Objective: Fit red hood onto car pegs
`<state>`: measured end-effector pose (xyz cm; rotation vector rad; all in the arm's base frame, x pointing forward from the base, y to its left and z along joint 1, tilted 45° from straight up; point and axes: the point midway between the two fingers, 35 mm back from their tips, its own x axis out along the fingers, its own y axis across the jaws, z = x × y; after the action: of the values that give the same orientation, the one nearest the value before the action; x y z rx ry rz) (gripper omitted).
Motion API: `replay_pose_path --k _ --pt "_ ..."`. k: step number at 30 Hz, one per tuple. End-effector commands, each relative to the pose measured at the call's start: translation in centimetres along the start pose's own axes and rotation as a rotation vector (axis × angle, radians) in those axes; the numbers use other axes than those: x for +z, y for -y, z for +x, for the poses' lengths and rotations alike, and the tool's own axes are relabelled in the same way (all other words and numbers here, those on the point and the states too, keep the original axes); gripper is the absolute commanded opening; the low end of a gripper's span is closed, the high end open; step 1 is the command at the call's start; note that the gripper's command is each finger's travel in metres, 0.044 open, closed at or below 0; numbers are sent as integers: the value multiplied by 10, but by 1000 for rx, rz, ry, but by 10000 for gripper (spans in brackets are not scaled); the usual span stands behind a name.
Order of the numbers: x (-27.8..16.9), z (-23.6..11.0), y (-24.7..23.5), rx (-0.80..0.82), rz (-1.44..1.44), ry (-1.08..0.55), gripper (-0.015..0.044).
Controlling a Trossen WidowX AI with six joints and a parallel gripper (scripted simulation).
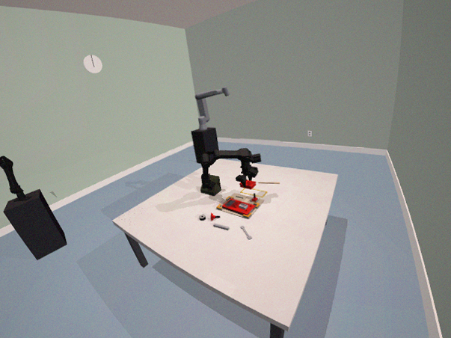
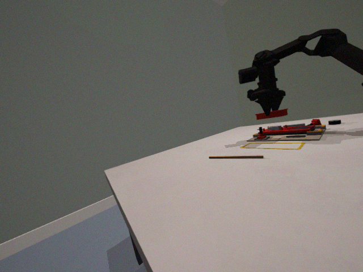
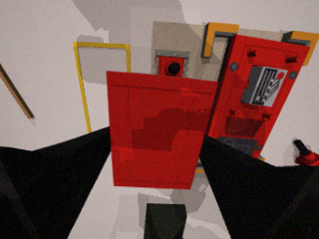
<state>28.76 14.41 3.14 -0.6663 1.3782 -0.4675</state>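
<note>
The pincer [image 2: 267,112] hangs above the bench [image 2: 234,204] with the red hood [image 2: 271,114] pinched between its fingers, well off the surface and nearly level, tipped a little. So the pick-up looks done and the carry is in hand: the hood is in the air just beside the chassis [image 2: 288,128], not over it yet. From the wrist view the hood [image 3: 159,130] covers the spot between the yellow outlined rectangle [image 3: 100,82] and the red chassis [image 3: 259,95], overlapping the chassis' near edge.

The next move, as I judge it, calls for sliding the hood sideways until it is squarely above the deck, turning it so its corners match the pegs, then lowering it straight. The pegs are too small for me to make out clearly, so the alignment will need care; a slanted descent could catch a boss on a peg.

As for holders: the jig [image 2: 281,137], a flat tray with yellow corner brackets, holds the chassis, and the grey engine block [image 3: 263,86] sits in the chassis. The yellow outline is bare inside.
</note>
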Motion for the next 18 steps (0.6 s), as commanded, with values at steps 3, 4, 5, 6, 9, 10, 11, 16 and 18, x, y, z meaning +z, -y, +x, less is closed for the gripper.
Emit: replay_pose_path --k 3,4,5,6,9,10,11,16,18 --pt "17 -1 29 -1 0 1 0" --pt "19 -2 34 -1 0 1 0" --pt "22 -2 40 -2 0 2 0" --pt "24 -2 45 -2 1 2 0" --pt "31 -2 62 -5 2 2 0" --pt "33 -2 68 -6 2 2 0" --pt "35 -2 74 -7 3 2 0" --pt "44 -2 104 -15 8 2 0" --pt "46 -2 117 -19 10 1 0"
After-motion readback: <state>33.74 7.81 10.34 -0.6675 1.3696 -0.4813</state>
